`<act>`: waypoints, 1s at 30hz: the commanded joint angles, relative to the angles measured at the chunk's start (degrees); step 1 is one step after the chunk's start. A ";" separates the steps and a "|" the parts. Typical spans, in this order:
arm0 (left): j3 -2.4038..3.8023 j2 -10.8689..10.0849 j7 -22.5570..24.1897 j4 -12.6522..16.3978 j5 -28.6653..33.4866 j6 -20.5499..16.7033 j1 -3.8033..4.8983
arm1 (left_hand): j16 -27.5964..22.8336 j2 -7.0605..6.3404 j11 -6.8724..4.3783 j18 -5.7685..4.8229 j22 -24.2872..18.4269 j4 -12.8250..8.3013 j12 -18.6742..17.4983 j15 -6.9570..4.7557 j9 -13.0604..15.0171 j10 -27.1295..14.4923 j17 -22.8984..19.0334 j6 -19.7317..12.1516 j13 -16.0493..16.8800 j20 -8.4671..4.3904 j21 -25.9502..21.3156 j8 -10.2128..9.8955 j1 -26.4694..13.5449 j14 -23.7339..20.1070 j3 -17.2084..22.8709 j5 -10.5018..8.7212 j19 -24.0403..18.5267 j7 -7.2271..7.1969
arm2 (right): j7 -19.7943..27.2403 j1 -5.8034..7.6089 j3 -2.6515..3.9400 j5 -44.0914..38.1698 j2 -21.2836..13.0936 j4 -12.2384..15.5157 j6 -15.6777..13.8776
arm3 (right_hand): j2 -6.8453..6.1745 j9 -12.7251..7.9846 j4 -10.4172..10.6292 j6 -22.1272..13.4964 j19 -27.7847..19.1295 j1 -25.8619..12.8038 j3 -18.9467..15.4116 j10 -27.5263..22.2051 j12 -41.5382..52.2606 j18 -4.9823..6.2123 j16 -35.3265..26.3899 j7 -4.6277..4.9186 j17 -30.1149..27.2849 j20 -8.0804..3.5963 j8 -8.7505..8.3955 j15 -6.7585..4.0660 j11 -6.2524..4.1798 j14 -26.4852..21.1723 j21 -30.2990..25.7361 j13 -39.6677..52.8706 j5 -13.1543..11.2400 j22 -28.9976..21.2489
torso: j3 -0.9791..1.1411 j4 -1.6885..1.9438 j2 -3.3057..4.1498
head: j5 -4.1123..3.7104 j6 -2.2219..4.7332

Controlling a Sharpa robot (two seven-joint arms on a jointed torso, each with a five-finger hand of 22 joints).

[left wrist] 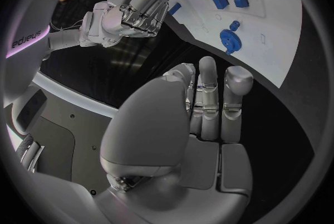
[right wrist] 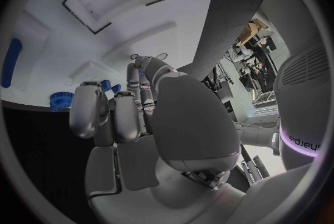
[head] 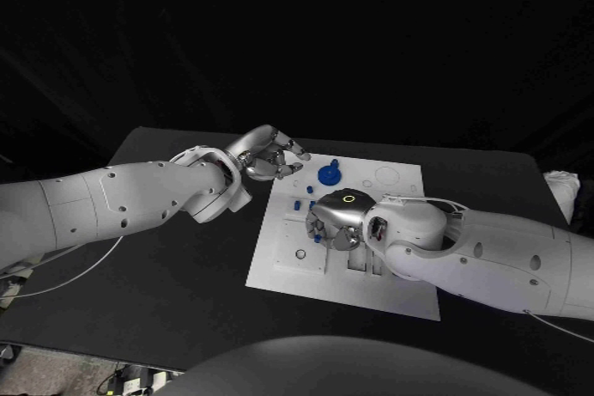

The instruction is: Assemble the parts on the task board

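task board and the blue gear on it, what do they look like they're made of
Task board: looks like matte white rigid plastic, maybe painted sheet; flat, even surface with sharp-edged recessed pockets and no glare. Blue gear: likely moulded or printed plastic; uniform saturated blue, dull finish, teeth visible in the left wrist view. Neither can be confirmed by sight.

The head camera looks steeply down from above onto the tabletop (head: 161, 301) and the whole task board (head: 316, 271). Each of the 2 wrist cameras sits close behind its own hand, looking along the fingers. All 3 views share the board and its blue gear (head: 330, 174).
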 commanded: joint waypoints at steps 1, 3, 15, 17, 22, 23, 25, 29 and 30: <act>0.03 0.05 -0.11 0.18 -0.10 0.73 0.01 | -0.26 0.16 0.25 0.97 5.50 0.06 -0.24 0.24 -0.09 -0.17 -0.05 -0.26 0.00 0.28 -0.21 -0.12 0.56 -0.15 0.43 0.36 -0.30 0.28 | -0.30 -0.08 0.01 -1.29 0.01 0.02 0.61 | 0.03 0.04 -0.41 0.37 -0.37 -0.38 0.13 0.42 -0.15 0.66 -0.40 0.13 -0.06 -0.17 -0.24 -0.09 -0.11 -0.24 -0.31 0.04 -0.21 8.91 | 0.00 -0.03 0.02 | 0.03 0.00; 0.02 0.06 -0.22 0.16 -0.10 0.73 0.00 | -0.26 0.16 0.26 0.97 5.49 0.06 -0.24 0.24 -0.10 -0.18 -0.05 -0.28 0.00 0.28 -0.22 -0.12 0.56 -0.15 0.43 0.37 -0.30 0.28 | -0.33 -0.11 0.01 -1.32 -0.04 0.02 0.61 | 0.03 0.04 -0.41 0.37 -0.37 -0.38 0.13 0.42 -0.15 0.66 -0.40 0.13 -0.06 -0.17 -0.24 -0.09 -0.11 -0.24 -0.31 0.04 -0.21 8.91 | -0.02 -0.04 0.03 | 0.00 0.00; 0.02 0.13 -0.67 0.05 -0.10 1.10 -0.07 | -0.31 0.11 0.34 1.04 5.42 0.08 -0.28 0.28 -0.13 -0.28 -0.09 -0.44 0.00 0.30 -0.62 -0.19 0.63 -0.20 0.48 0.49 -0.48 0.32 | -0.66 -0.21 0.01 -1.55 -0.10 -0.17 1.31 | -0.04 0.02 -0.55 0.35 -0.47 -0.29 0.20 0.38 -0.23 0.70 -0.52 0.14 -0.34 -0.19 -0.41 -0.11 -0.09 -0.34 -0.50 0.01 -0.27 8.85 | 0.01 0.02 -0.02 | 0.12 0.00; 0.02 0.12 -0.71 0.06 -0.10 1.17 -0.09 | -0.33 0.11 0.36 1.05 5.41 0.08 -0.29 0.29 -0.14 -0.32 -0.11 -0.48 0.00 0.31 -0.72 -0.20 0.67 -0.23 0.51 0.54 -0.52 0.33 | -0.70 -0.23 0.01 -1.66 -0.08 -0.22 1.26 | -0.06 0.01 -0.58 0.33 -0.50 -0.28 0.21 0.35 -0.27 0.71 -0.54 0.15 -0.37 -0.19 -0.46 -0.10 -0.08 -0.36 -0.55 0.00 -0.28 8.84 | 0.00 0.03 -0.02 | 0.14 0.00; 0.02 0.08 -0.83 0.02 -0.10 1.33 -0.13 | -0.33 0.11 0.36 1.05 5.41 0.08 -0.29 0.29 -0.14 -0.32 -0.11 -0.48 0.00 0.31 -0.72 -0.20 0.67 -0.23 0.51 0.54 -0.52 0.33 | -0.83 -0.24 0.01 -1.81 -0.06 -0.25 1.41 | -0.08 0.00 -0.62 0.31 -0.58 -0.27 0.23 0.30 -0.32 0.74 -0.60 0.17 -0.50 -0.19 -0.54 -0.09 -0.06 -0.41 -0.67 -0.02 -0.30 8.80 | -0.02 0.01 0.00 | 0.29 0.00; 0.02 0.08 -0.86 0.01 -0.10 1.39 -0.15 | -0.35 0.11 0.37 1.06 5.40 0.08 -0.29 0.30 -0.14 -0.33 -0.12 -0.49 0.00 0.32 -0.79 -0.20 0.69 -0.25 0.53 0.57 -0.56 0.34 | -0.85 -0.24 0.01 -1.83 -0.07 -0.26 1.40 | -0.08 0.00 -0.62 0.31 -0.58 -0.27 0.23 0.30 -0.32 0.74 -0.60 0.17 -0.50 -0.19 -0.54 -0.09 -0.06 -0.41 -0.67 -0.02 -0.30 8.80 | -0.02 0.01 0.00 | 0.33 0.00; 0.02 0.08 -0.90 -0.02 -0.10 1.47 -0.20 | -0.35 0.12 0.38 1.07 5.39 0.08 -0.29 0.30 -0.14 -0.34 -0.12 -0.49 0.00 0.32 -0.82 -0.20 0.70 -0.26 0.54 0.58 -0.57 0.35 | -0.85 -0.25 0.01 -1.85 -0.09 -0.26 1.36 | -0.10 0.00 -0.65 0.32 -0.64 -0.26 0.24 0.25 -0.37 0.76 -0.63 0.18 -0.54 -0.19 -0.59 -0.08 -0.03 -0.43 -0.78 -0.04 -0.33 8.77 | -0.02 0.01 0.00 | 0.35 0.00; 0.02 0.09 -0.94 -0.07 -0.10 1.63 -0.39 | -0.35 0.12 0.38 1.07 5.39 0.08 -0.29 0.30 -0.14 -0.34 -0.12 -0.49 0.00 0.32 -0.82 -0.20 0.70 -0.26 0.54 0.58 -0.57 0.35 | -0.82 -0.25 0.01 -1.84 -0.10 -0.27 1.48 | -0.15 -0.02 -0.69 0.27 -0.67 -0.32 0.26 0.09 -0.49 0.76 -0.69 0.23 -0.65 -0.18 -0.75 -0.04 0.04 -0.50 -0.84 -0.08 -0.37 8.75 | 0.00 -0.01 -0.03 | 0.33 0.00; 0.02 0.09 -0.95 -0.08 -0.10 1.68 -0.44 | -0.35 0.12 0.38 1.07 5.39 0.08 -0.29 0.30 -0.14 -0.34 -0.12 -0.49 0.00 0.32 -0.82 -0.20 0.70 -0.26 0.54 0.58 -0.57 0.35 | -0.81 -0.26 0.01 -1.84 -0.09 -0.28 1.57 | -0.17 -0.04 -0.69 0.20 -0.72 -0.37 0.27 -0.02 -0.58 0.77 -0.74 0.27 -0.74 -0.16 -0.88 0.00 0.10 -0.55 -0.92 -0.11 -0.43 8.73 | -0.01 -0.01 -0.04 | 0.30 0.00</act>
